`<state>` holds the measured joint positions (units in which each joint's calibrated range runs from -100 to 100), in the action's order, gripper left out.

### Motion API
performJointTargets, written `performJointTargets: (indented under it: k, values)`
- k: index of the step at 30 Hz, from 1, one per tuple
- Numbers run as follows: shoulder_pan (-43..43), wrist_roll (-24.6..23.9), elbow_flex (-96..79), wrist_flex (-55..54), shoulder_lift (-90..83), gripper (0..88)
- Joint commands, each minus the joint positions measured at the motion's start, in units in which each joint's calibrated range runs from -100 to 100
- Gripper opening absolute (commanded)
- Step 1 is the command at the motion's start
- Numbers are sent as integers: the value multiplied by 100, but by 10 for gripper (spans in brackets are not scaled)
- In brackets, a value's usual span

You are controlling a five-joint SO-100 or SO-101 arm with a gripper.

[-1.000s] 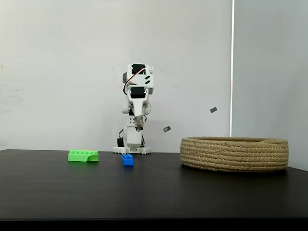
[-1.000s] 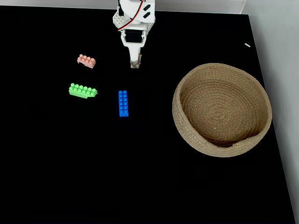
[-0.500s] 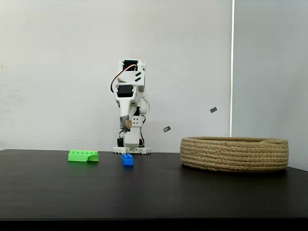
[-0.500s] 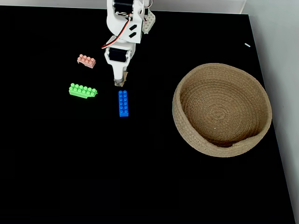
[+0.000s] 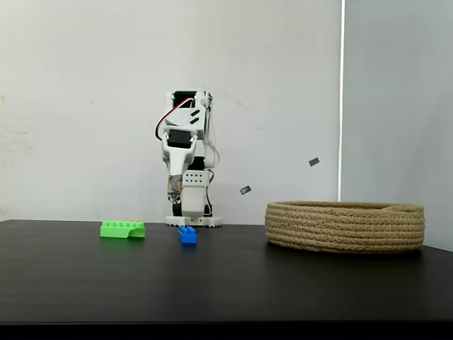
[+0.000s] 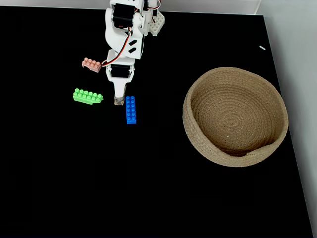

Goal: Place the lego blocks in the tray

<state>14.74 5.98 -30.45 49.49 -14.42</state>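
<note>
Beside the blue brick (image 6: 131, 109), the gripper (image 6: 118, 101) hovers, jaw state unclear; the light, rigid brick likely suits pinching across its narrow sides.

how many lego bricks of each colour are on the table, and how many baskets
Green studded plastic brick: 1
Blue studded plastic brick: 1
Salmon-pink studded plastic brick: 1
Round coiled tan rope basket: 1
Total: 3 bricks on the black table, none in the basket; 4 things counting the basket.
</note>
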Motion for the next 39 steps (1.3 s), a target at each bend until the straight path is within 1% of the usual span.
performJointTargets:
  k: [1,8,15,20,23,28,35,39]
  values:
    - [-31,454,578,-97,49,133]
    - [18,1031,578,-97,152,123]
    - [43,2159,331,128,333,98]
    - [117,2926,395,753,565,123]
    - [92,3038,505,894,608,148]
    - [-39,3223,906,1477,754,189]
    - [-246,3223,1326,1386,1236,202]
    - [-254,3233,1353,1111,1450,218]
